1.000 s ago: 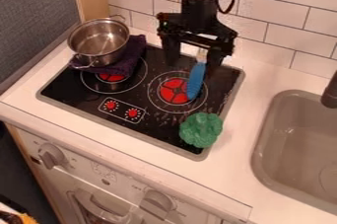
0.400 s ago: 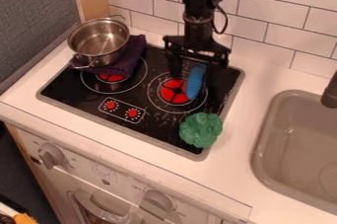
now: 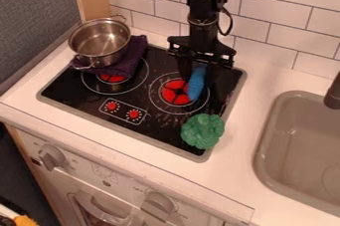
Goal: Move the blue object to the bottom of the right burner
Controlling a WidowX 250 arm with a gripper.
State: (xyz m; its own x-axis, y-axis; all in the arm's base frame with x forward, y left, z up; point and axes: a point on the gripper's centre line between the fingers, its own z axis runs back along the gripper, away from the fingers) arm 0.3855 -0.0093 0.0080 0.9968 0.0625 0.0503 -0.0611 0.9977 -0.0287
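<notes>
The gripper [image 3: 198, 78] is hanging partly open around the blue thing [image 3: 196, 86], holding nothing, maybe lining up to drag it below the right burner [image 3: 174, 92].

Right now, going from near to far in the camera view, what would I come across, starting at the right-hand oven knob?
Right-hand oven knob, green object, blue object, tiled wall.
</notes>
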